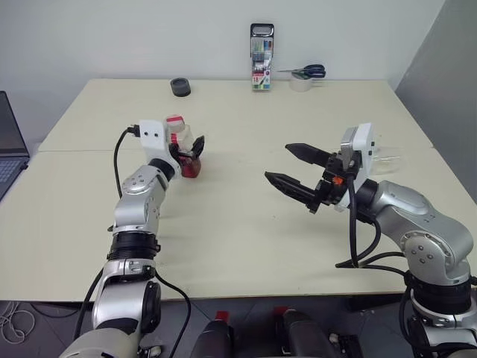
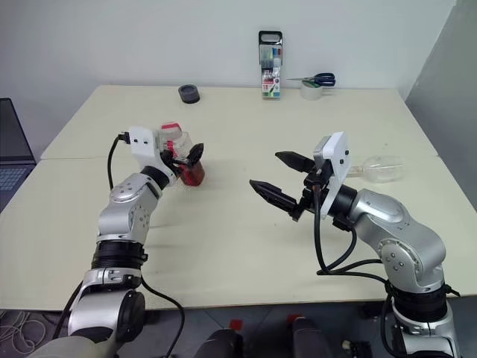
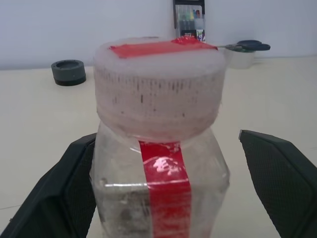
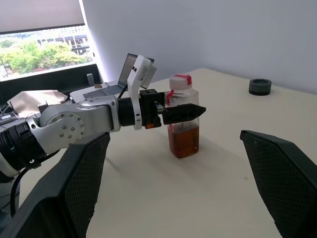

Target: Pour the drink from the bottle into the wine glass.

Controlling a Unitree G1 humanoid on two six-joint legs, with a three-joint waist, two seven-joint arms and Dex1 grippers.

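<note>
Bottle (image 1: pixel 186 153): upright on the table (image 1: pixel 238 246), capped, drink (image 4: pixel 184 139) filling its lower part. Left gripper (image 1: pixel 188 151): wide open, fingers either side of the bottle, not yet closed on it. Right gripper (image 1: pixel 297 173): wide open, empty, above mid-table. Wine glass (image 2: pixel 381 168): apparently lying on its side beyond the right arm. Status: grasp, uncapping and pouring all outstanding.
</note>
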